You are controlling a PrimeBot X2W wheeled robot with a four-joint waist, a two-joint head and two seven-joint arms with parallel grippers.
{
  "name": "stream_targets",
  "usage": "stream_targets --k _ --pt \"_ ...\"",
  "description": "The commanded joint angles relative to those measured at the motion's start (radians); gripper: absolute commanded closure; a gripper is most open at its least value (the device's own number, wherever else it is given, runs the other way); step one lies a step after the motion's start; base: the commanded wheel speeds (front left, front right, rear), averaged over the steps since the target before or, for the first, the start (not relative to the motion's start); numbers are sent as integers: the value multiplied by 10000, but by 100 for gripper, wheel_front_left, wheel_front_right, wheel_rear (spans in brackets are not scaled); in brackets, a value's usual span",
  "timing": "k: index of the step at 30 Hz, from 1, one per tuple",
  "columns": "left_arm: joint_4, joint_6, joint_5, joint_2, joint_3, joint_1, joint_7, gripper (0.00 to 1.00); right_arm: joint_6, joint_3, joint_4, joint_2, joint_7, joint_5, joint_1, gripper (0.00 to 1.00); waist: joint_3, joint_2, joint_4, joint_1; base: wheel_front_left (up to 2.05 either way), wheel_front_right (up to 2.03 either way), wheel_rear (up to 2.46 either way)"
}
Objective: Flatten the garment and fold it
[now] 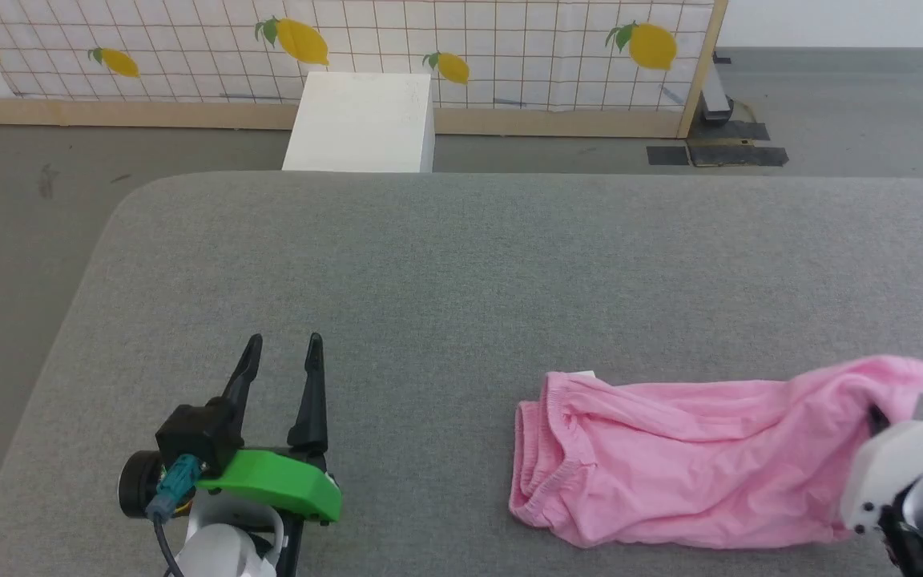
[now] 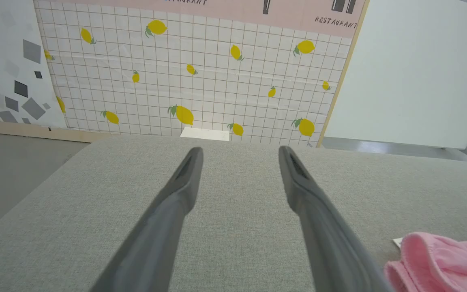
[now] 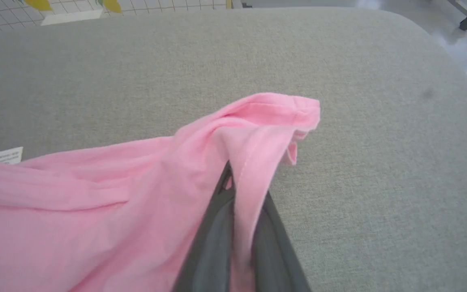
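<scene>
Nearest the lens: right gripper [image 3: 233,182], pinched tight on a hem fold of the garment [image 1: 694,465]. Loosely folded on the right side of the grey surface [image 1: 461,264], well apart from left gripper [image 1: 281,344], fingers splayed, holding nothing. One garment, one white label [image 3: 9,155], two grippers.

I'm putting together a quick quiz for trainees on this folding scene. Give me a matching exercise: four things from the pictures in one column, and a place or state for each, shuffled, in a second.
Things
1. left hand
2. right hand
3. white label
4. white box

Places or states
A. beyond the far edge of the table, by the lemon-print wall
B. shut on a fold of the pink garment
C. open over bare grey table
D. lying at the garment's waistband end

Pairs: 1-C, 2-B, 3-D, 4-A
</scene>
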Motion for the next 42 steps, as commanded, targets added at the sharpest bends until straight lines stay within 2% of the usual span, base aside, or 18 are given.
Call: stream_targets --k 1,6,9,14,19,20,21,22,23,28,32,37,42 --pt "-15 -26 122 -45 38 30 -45 0 -13 357 -448 1 100 51 137 100 29 0 -17 0 0 0 0" --pt "-8 3 44 -47 -24 -67 -45 0 -13 2554 -2224 1 1003 22 338 100 85 0 -3 0 0 0 0" --pt "12 9 -2 -47 -87 -129 -45 0 -13 4019 -2594 -38 1482 112 189 100 127 0 46 0 0 0 0" --pt "63 46 -103 -48 -259 -244 -45 0 -13 6138 -1992 -160 2145 510 -351 100 272 0 245 0 0 0 0" --pt "80 105 -192 -48 -419 -378 -45 0 -13 7056 -855 -103 2609 934 -683 100 455 0 534 0 0 0 0" --pt "77 120 -213 -48 -437 -399 -45 0 -13 7165 -653 -85 2698 1067 -703 93 501 0 594 0 0 0 0" --pt "79 131 -218 -48 -448 -415 -45 0 -13 7289 -506 -68 2759 1207 -722 75 535 0 640 0 0 0 0" --pt "79 139 -220 -48 -451 -423 -45 0 -13 7391 -439 -57 2758 1344 -737 42 561 0 668 0 0 0 0" --pt "76 149 -221 -48 -447 -422 -45 0 -13 7450 -403 -45 2733 1539 -736 0 580 0 684 0 0 0 0" --pt "48 189 -201 -48 -371 -376 -45 0 -13 7387 -847 -6 2196 3283 -662 0 630 0 653 0 0 0 0" --pt "53 214 -181 -48 -301 -332 -45 0 -13 6796 -1675 -3 951 4657 -646 0 559 0 481 0 0 0 0" --pt "44 189 -156 -49 -288 -333 -45 0 -13 5273 -2589 -1 -1701 5819 -519 0 438 0 270 0 0 0 0" --pt "34 161 -138 -49 -243 -263 -45 0 -13 3566 -2377 0 -3133 5817 -24 0 340 0 66 0 0 0 0"
